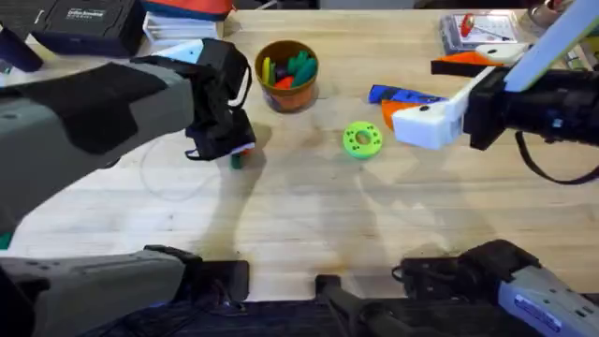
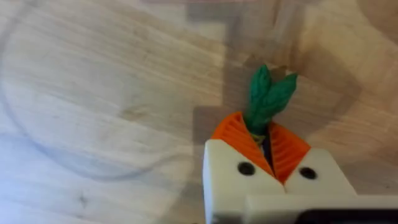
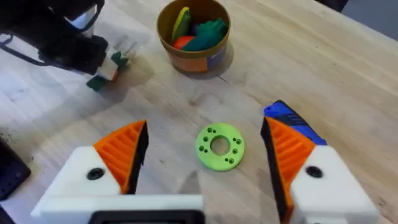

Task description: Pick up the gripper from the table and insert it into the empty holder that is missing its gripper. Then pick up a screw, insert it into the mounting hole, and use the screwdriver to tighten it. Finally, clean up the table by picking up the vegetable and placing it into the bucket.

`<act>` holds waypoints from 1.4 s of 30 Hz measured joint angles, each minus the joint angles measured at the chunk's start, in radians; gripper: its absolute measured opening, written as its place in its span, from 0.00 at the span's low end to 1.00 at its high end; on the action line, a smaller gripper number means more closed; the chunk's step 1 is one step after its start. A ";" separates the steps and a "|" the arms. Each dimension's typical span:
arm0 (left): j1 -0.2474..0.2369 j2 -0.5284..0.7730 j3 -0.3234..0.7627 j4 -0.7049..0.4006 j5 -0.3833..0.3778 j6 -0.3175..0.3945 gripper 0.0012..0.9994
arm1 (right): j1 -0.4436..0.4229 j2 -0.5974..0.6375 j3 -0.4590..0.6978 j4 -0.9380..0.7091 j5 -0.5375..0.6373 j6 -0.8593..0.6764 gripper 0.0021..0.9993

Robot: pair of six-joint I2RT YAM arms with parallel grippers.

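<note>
My left gripper hangs just over the table left of centre, its orange pads shut on the green vegetable, whose leafy end sticks out past the fingertips. The vegetable shows as a green bit under that gripper. The bucket, brownish-orange and holding colourful toys, stands behind and to the right of it. My right gripper hovers open over the middle right. Both of its white mounts carry orange ribbed fingers, each with a dark screw head. The blue screwdriver lies beside it.
A round green disc with holes lies between the two grippers. Dark boxes sit at the back left and a clear case at the back right.
</note>
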 joint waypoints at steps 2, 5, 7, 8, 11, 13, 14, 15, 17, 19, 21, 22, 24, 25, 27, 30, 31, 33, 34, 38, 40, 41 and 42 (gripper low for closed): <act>0.000 0.004 0.023 -0.061 0.000 -0.001 0.03 | 0.000 0.000 0.000 0.000 0.000 0.000 0.99; 0.000 0.009 0.182 -0.242 -0.010 -0.001 0.03 | 0.000 0.000 0.000 0.000 0.000 0.000 0.99; 0.000 0.009 0.271 -0.301 -0.013 -0.001 0.03 | 0.000 0.000 0.000 0.000 0.000 0.000 0.99; 0.000 0.009 0.315 -0.321 -0.015 -0.001 0.03 | 0.000 0.000 0.000 0.000 0.000 0.000 0.99; 0.000 0.009 0.444 -0.330 -0.012 -0.001 0.03 | 0.000 0.000 0.000 0.000 0.000 0.000 0.99; 0.000 0.009 0.487 -0.284 -0.001 -0.001 0.03 | 0.000 0.000 0.000 0.000 0.000 0.000 0.99; 0.000 0.009 0.497 -0.248 0.010 0.000 0.03 | 0.000 0.000 0.000 0.000 0.000 0.000 0.99; 0.000 0.009 0.502 -0.207 0.029 0.001 0.03 | 0.000 0.000 0.000 0.000 0.000 0.000 0.99; 0.000 0.009 0.502 -0.143 0.070 0.003 0.03 | 0.000 0.000 0.000 0.000 0.000 0.000 0.99; -0.006 0.014 0.502 -0.089 0.101 0.003 0.03 | 0.000 0.000 0.000 0.000 0.000 0.000 0.99; -0.015 0.029 0.502 -0.039 0.120 0.004 0.03 | 0.000 0.000 0.000 0.000 0.000 0.000 0.99; -0.021 0.042 0.502 -0.016 0.127 0.005 0.03 | 0.000 0.000 0.000 0.000 0.000 0.000 0.99; -0.043 0.112 0.502 0.062 0.152 0.007 0.03 | 0.000 0.000 0.000 0.000 0.000 0.000 0.99; -0.048 0.129 0.502 0.073 0.155 0.007 0.03 | 0.000 0.000 0.000 0.000 0.000 0.000 0.99; -0.054 0.155 0.502 0.076 0.160 0.010 0.09 | 0.000 0.000 0.000 0.000 0.000 0.000 1.00; -0.056 0.174 0.502 0.075 0.166 0.012 0.49 | 0.000 0.000 0.000 0.000 0.000 0.000 0.99; -0.056 0.174 0.502 0.075 0.166 0.013 0.64 | 0.000 0.000 0.000 0.000 0.000 0.000 0.99; -0.056 0.172 0.502 0.083 0.166 0.020 0.85 | 0.000 0.000 0.000 0.000 0.000 0.000 0.99; -0.056 0.171 0.502 0.085 0.166 0.028 0.93 | 0.000 0.000 0.000 0.000 0.000 0.000 0.99; -0.056 0.159 0.505 0.063 0.166 0.063 0.99 | 0.000 0.000 0.000 0.000 0.000 0.000 1.00; -0.056 0.138 0.522 0.019 0.166 0.090 0.99 | 0.000 0.000 0.000 0.000 0.000 0.000 0.99; -0.056 0.123 0.534 -0.004 0.166 0.109 0.99 | 0.000 0.000 0.000 0.000 0.000 0.004 0.99; -0.056 0.106 0.548 -0.030 0.166 0.131 0.99 | 0.000 0.000 0.000 0.000 0.000 0.013 0.99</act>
